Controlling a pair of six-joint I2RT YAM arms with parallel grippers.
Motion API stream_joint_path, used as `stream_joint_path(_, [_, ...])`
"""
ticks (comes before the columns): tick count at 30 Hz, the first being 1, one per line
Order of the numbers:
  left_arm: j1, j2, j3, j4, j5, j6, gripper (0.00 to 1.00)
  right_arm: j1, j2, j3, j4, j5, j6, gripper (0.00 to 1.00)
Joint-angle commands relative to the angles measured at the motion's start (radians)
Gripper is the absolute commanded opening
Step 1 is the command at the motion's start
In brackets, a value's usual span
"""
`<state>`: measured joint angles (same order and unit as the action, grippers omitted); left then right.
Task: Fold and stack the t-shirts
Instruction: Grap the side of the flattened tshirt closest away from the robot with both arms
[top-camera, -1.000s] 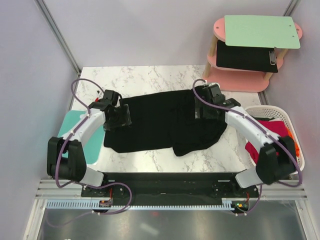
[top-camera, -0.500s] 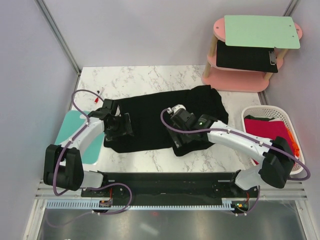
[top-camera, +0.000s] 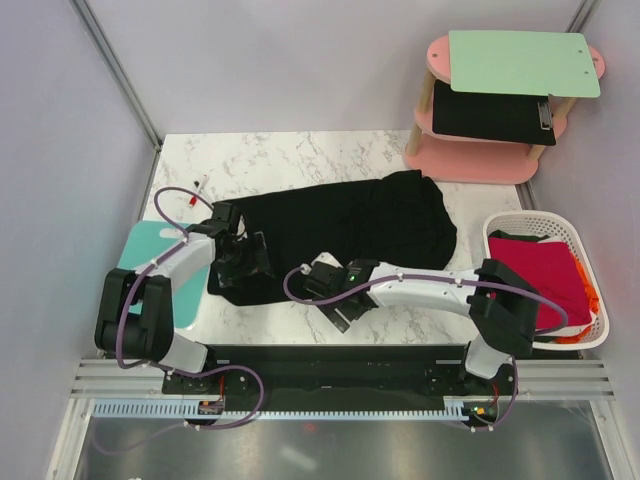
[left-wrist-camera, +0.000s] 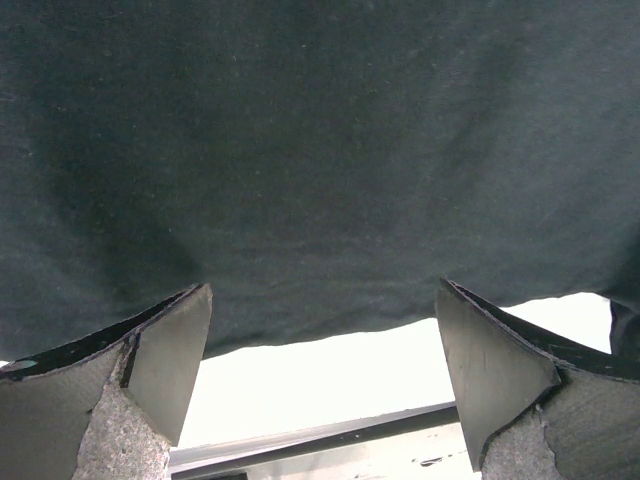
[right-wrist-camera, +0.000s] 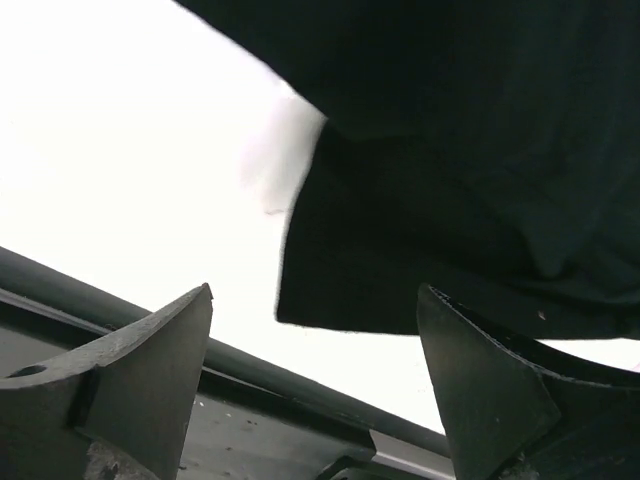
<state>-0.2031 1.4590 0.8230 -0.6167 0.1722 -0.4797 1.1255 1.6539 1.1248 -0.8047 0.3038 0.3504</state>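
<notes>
The black t-shirt (top-camera: 345, 225) lies on the marble table (top-camera: 300, 160), its long axis running left to right and its right end farther back. The left gripper (top-camera: 246, 262) sits at the shirt's left edge. The right gripper (top-camera: 338, 306) reaches leftward to the near hem. Both are spread and empty.

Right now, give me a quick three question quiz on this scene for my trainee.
1. True or false: the red t-shirt lies in the white basket.
2. The left tool and right tool hover at which edge of the black t-shirt: A near, B far, C right?
3. Fill in: both tools' jaws stand ____.
Key: 1 true; 2 A; 3 open.
</notes>
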Motion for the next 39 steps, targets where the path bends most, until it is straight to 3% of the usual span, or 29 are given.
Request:
stream_joint_path(1, [0.002,0.03,0.025,0.037,0.01,-0.031,1.0,0.039,0.049,0.062,-0.002,0.044,0.036,0.89])
stream_joint_path(4, [0.002,0.052,0.042,0.035,0.003,-0.034,1.0,0.046,0.101,0.069,-0.004,0.063,0.042,0.85])
stream_joint_path(6, [0.002,0.058,0.053,0.038,0.0,-0.037,1.0,0.048,0.122,0.069,-0.004,0.092,0.051,0.68])
stream_joint_path(7, [0.002,0.066,0.056,0.037,-0.007,-0.037,1.0,0.051,0.138,0.066,-0.004,0.103,0.056,0.57])
stream_joint_path(8, [0.002,0.069,0.064,0.037,-0.008,-0.039,1.0,0.05,0.142,0.066,-0.007,0.118,0.068,0.26])
stream_joint_path(9, [0.002,0.073,0.064,0.035,-0.013,-0.04,1.0,0.051,0.144,0.067,-0.013,0.135,0.078,0.13])
stream_joint_path(11, [0.002,0.087,0.073,0.038,-0.025,-0.039,1.0,0.053,0.133,0.072,-0.027,0.169,0.091,0.0])
stream_joint_path(20, [0.002,0.201,0.107,0.035,-0.082,-0.042,1.0,0.059,-0.078,0.081,-0.146,0.112,0.099,0.0])
stream_joint_path(32, [0.002,0.264,0.133,0.034,-0.111,-0.043,1.0,0.059,-0.305,0.023,-0.412,0.055,0.294,0.0])
stream_joint_path(39, [0.002,0.279,0.134,0.031,-0.12,-0.045,1.0,0.059,-0.397,0.073,-0.62,0.153,0.424,0.0])
